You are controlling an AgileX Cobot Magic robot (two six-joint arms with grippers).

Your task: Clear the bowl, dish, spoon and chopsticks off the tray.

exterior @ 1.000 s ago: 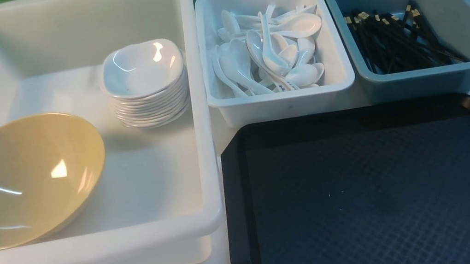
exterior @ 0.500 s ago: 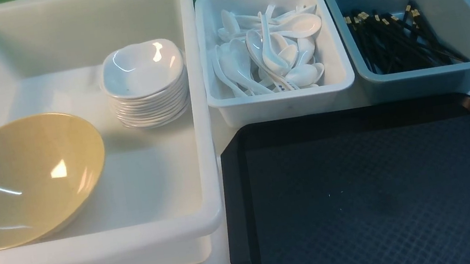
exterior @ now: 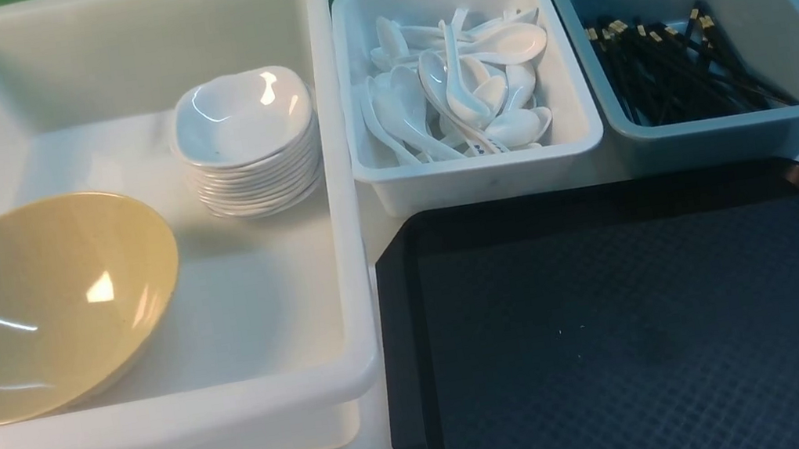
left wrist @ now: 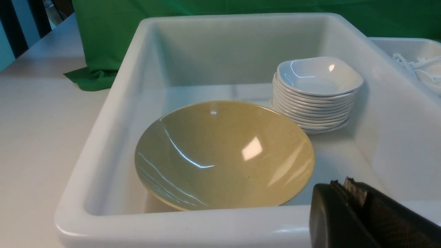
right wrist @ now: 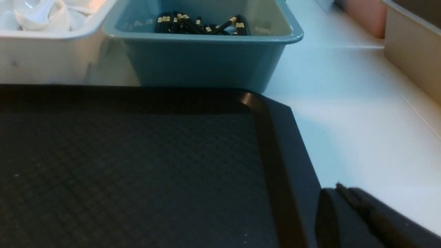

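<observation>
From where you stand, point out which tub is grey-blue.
The tub holding the black chopsticks; the other two are white.

Black hands, tapered fingers, rough textured pad

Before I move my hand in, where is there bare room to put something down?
The black tray is bare inside its rim. The big white tub's far-left floor, behind the olive-yellow bowl, is free too. Crowded: the soup-spoon tub and the chopstick pile.
</observation>
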